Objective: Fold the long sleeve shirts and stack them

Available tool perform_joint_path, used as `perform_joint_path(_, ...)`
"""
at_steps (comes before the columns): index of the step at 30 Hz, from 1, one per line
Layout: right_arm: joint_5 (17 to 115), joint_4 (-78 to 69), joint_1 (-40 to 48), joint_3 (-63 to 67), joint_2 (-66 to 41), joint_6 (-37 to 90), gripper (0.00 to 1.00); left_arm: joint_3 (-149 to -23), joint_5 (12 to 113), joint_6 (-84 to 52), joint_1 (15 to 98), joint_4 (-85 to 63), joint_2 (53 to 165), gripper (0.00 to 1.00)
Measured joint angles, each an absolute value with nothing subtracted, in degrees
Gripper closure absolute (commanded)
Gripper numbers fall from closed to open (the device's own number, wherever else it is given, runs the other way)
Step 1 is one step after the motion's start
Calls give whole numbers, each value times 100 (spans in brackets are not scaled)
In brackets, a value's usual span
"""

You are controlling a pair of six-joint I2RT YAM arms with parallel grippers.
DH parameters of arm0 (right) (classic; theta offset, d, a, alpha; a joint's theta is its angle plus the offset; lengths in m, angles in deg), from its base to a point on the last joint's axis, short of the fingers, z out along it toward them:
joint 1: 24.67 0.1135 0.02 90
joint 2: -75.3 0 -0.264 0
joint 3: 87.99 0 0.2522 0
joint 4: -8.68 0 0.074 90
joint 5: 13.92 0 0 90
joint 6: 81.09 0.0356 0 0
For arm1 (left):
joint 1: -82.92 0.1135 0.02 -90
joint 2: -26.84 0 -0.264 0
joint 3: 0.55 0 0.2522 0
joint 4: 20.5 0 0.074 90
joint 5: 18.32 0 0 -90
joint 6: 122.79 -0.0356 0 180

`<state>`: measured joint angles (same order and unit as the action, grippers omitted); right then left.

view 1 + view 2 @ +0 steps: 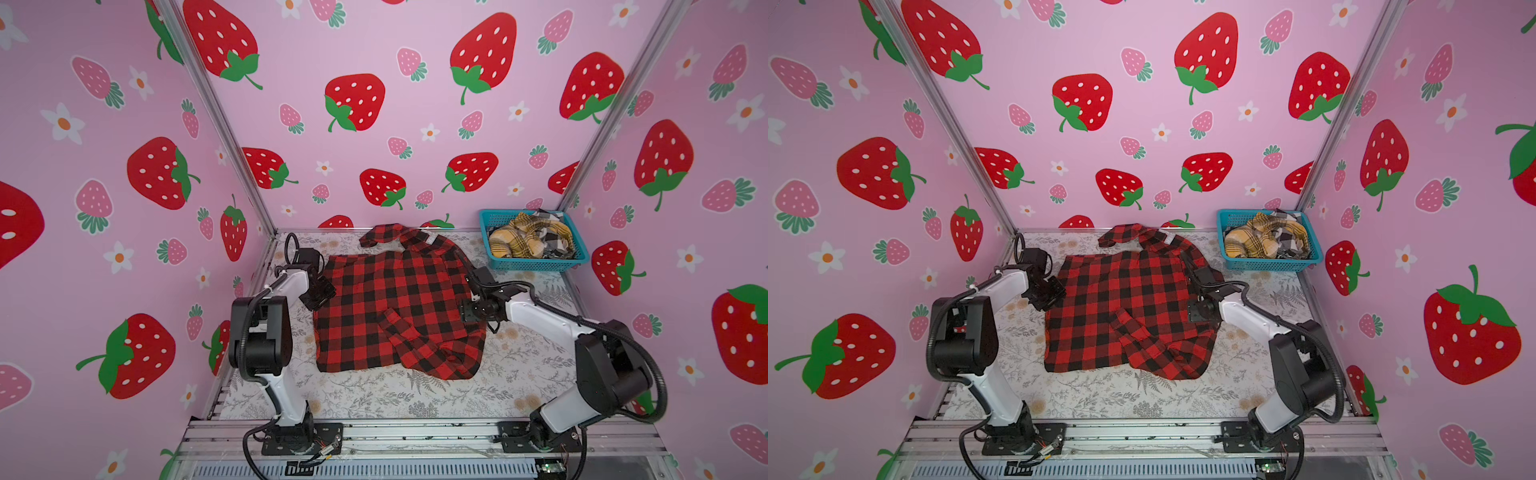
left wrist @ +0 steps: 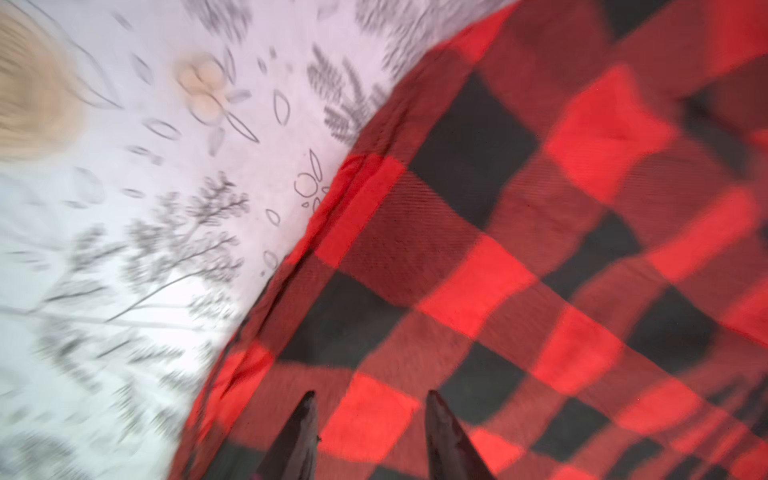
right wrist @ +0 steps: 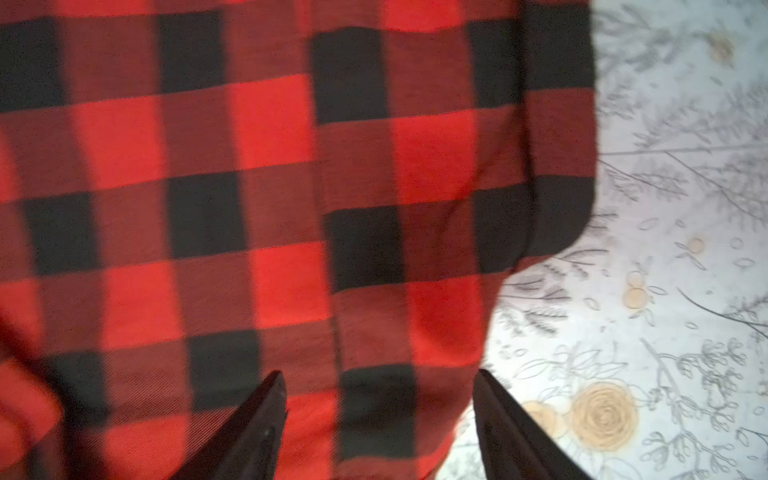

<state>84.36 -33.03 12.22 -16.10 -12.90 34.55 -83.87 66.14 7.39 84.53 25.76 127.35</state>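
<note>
Red-and-black flannel, the long sleeve shirt [image 1: 399,307] lay spread mid-worktop [image 1: 374,399], one sleeve [image 1: 415,345] crossed over it — the left claw [image 2: 370,399] and right claw [image 3: 380,374] hung over its opposite side edges, both parted and empty, seemingly placed for the next fold.

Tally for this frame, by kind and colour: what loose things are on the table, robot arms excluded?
Red-and-black buffalo-check flannel shirt, spread flat: 1
Blue plastic mesh basket: 1
Yellow plaid garment, crumpled in the basket: 1
Black-and-white plaid garment, crumpled in the basket: 1
Total visible: 4
</note>
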Motion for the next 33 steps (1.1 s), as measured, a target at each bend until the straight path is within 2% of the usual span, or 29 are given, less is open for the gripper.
perform_joint_path(2, 8175, -3259, 1724, -1488, -1227, 3296, 15, -8175, 6590, 739, 8425, 2639, 12105, 49)
perform_joint_path(6, 7570, -3036, 2428, -1123, -1602, 3064, 15, -7601, 6542, 753, 8309, 2792, 10886, 44)
perform_joint_path(9, 7279, -2776, 2664, -674, -2313, 2981, 16, -6903, 6553, 798, 8298, 3002, 10184, 38)
perform_joint_path(12, 7067, -2597, 2741, -259, -3071, 2957, 17, -6228, 6564, 862, 8400, 3327, 9666, 35)
perform_joint_path(15, 6908, -2527, 2771, 99, -3683, 2920, 21, -5714, 6522, 938, 8553, 3605, 9303, 31)
perform_joint_path(17, 6857, -2533, 2800, 300, -3948, 2867, 27, -5454, 6470, 1019, 8656, 3723, 9133, 25)
perform_joint_path(19, 6840, -2505, 2830, 405, -4015, 2854, 38, -5284, 6391, 1087, 8726, 3821, 9052, 26)
perform_joint_path(20, 6825, -2472, 2854, 412, -4013, 2861, 46, -5220, 6354, 1126, 8744, 3856, 9037, 27)
perform_joint_path(22, 6801, -2422, 2902, 410, -4002, 2846, 72, -5120, 6267, 1207, 8744, 3885, 9035, 31)
perform_joint_path(23, 6792, -2398, 2922, 381, -3998, 2870, 81, -5069, 6227, 1249, 8744, 3896, 9032, 32)
perform_joint_path(26, 6827, -2330, 2939, 88, -3793, 2957, 96, -4941, 6175, 1402, 8676, 3998, 9035, 34)
perform_joint_path(27, 6849, -2319, 2946, -60, -3646, 2994, 100, -4932, 6173, 1441, 8621, 4044, 9046, 35)
perform_joint_path(33, 7035, -2275, 2944, -773, -2162, 3252, 100, -4862, 6181, 1655, 8451, 4038, 9336, 51)
